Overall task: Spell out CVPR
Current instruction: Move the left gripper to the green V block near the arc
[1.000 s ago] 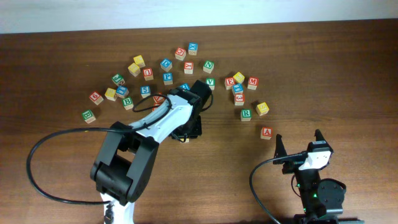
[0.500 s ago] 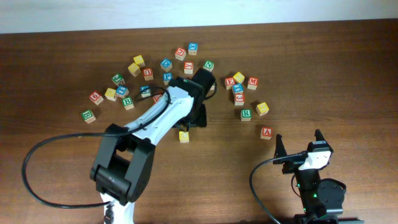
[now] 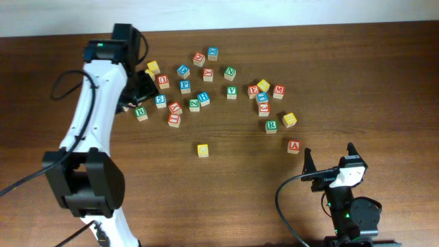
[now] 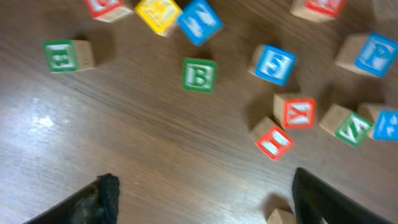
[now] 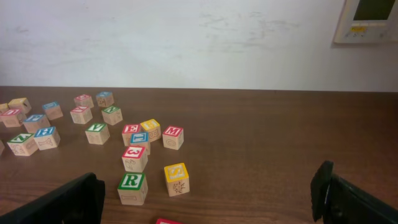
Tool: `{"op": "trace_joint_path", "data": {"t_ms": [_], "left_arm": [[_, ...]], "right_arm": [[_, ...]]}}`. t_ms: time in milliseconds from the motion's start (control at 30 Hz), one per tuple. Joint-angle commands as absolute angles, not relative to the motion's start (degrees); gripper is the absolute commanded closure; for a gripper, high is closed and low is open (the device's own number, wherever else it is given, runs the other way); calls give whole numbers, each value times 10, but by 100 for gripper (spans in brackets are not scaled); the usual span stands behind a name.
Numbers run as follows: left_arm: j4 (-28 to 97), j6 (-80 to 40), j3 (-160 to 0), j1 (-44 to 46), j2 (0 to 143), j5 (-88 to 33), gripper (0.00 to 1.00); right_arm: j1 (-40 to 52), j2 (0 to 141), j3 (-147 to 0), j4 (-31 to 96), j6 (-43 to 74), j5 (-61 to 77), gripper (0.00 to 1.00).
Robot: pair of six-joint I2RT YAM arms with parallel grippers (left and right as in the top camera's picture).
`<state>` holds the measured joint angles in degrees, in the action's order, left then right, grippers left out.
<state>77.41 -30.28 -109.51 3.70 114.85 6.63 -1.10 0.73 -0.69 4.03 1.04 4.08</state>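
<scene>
The letter blocks lie scattered across the back of the wooden table. A green V (image 3: 232, 91) (image 5: 97, 133), a blue P (image 3: 185, 86) (image 4: 375, 55) and a green R (image 3: 271, 125) (image 5: 132, 186) sit among them. One yellow block (image 3: 202, 149) lies alone nearer the front; I cannot read its letter. My left gripper (image 3: 139, 87) (image 4: 211, 205) is open and empty, held above the left end of the scatter near a green B (image 4: 199, 75). My right gripper (image 3: 329, 154) (image 5: 208, 199) is open and empty at the front right, apart from all blocks.
A red A block (image 3: 293, 145) lies just left of the right gripper. A yellow block (image 5: 176, 178) stands beside the R. Red, blue and green blocks (image 4: 297, 112) crowd the area under the left wrist. A white wall runs behind the table.
The left arm has swung from the table's middle to the back left. The yellow block it was over now lies alone on the table. The right arm has not moved.
</scene>
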Motion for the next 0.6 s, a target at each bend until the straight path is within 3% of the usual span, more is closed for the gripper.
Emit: {"op": "trace_joint_path", "data": {"t_ms": [0,233,400,567], "left_arm": [[777,-299,-1098,9,1132,79,0],[760,-299,-1098,7,1133,76,1],[757,-299,-1098,11,1133,-10,1],[728,-279,-1098,53,1133,-17,1]], "right_arm": [[-15,4,-3,42,8,38,2],[-15,4,-3,42,8,38,2],[-15,4,-3,42,8,38,2],[-15,4,-3,42,8,38,2]]}}
